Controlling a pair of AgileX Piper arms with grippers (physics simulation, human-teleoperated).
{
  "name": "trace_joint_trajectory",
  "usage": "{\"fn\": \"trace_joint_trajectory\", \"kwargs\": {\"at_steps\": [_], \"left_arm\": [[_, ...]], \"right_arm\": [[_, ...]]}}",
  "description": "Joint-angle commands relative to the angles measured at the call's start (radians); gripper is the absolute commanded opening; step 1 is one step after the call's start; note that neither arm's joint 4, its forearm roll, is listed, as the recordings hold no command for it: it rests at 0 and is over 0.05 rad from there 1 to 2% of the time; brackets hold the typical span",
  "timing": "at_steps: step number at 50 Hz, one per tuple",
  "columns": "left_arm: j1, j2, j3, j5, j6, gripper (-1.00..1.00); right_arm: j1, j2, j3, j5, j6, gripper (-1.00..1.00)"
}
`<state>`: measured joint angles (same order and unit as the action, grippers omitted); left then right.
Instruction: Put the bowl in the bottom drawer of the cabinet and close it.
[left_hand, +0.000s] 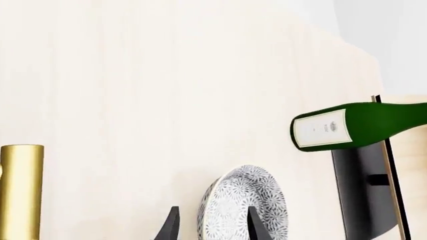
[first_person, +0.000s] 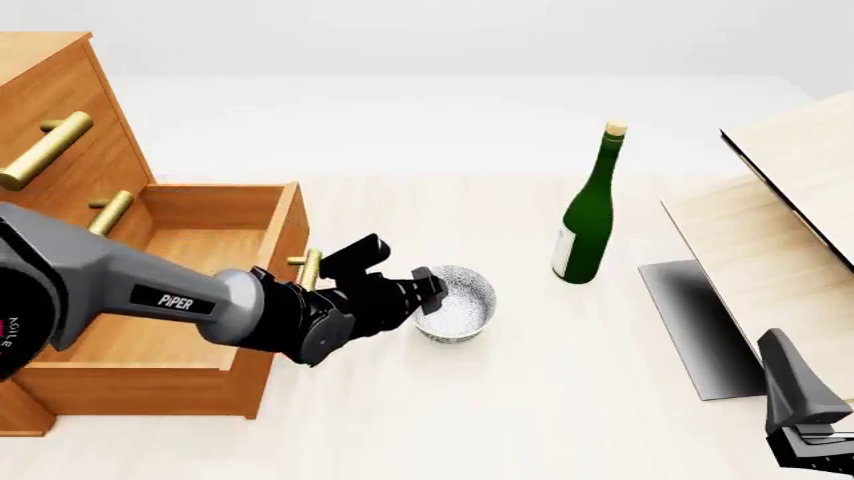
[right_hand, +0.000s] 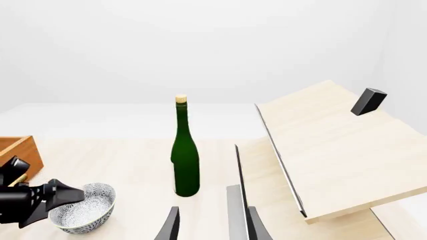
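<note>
The small white, blue-grey speckled bowl (first_person: 457, 303) sits upright on the pale wooden tabletop (first_person: 534, 400), just beside the pulled-out bottom drawer (first_person: 174, 300) of the orange-brown wooden cabinet (first_person: 54, 110). The left end effector (first_person: 424, 290) straddles its rim, jaws narrowly parted. The right end effector (right_hand: 210, 225) hangs apart, jaws spread on nothing.

A green wine bottle (first_person: 587, 215) stands upright on the pale wooden table (first_person: 561, 400), corked at the top, with a cream label low on its body. Right of the bottle sits a pale light-wood box (first_person: 801, 230) with a dark panel (first_person: 694, 325) on the side facing the bottle. 1 small dark block (right_hand: 368, 101) rests on the box's top surface.
</note>
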<state>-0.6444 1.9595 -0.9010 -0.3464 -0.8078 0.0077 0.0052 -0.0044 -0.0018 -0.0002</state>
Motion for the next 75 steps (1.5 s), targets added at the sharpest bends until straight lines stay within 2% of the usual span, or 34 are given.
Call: {"fn": "trace_joint_trajectory", "kwargs": {"at_steps": [1,12,13,27,33,59,71,75], "left_arm": [[-0.016,0.025,0.000,-0.009,-0.015,1.00],[-0.017,0.032,-0.002,-0.010,-0.016,1.00],[-0.017,0.027,-0.002,-0.010,-0.012,-1.00],[0.010,-0.007,-0.019,0.019,0.030,-1.00],[0.025,-0.042,-0.032,0.052,0.072,-1.00],[0.024,-0.132,-0.028,0.110,0.148,-1.00],[0.044,-0.175,-0.047,0.174,0.215,-1.00],[0.062,-0.189,-0.062,0.210,0.257,-1.00]], "right_arm": [[0.000,0.000,0.000,0.000,0.000,1.00],[0.000,0.000,0.000,0.000,0.000,1.00],[0.000,0.000,0.000,0.000,0.000,1.00],[0.000,0.000,0.000,0.000,0.000,1.00],[0.000,0.000,0.000,0.000,0.000,1.00],[0.000,0.000,0.000,0.000,0.000,1.00],[0.000,0.000,0.000,0.000,0.000,1.00],[0.000,0.000,0.000,0.000,0.000,1.00]]}}
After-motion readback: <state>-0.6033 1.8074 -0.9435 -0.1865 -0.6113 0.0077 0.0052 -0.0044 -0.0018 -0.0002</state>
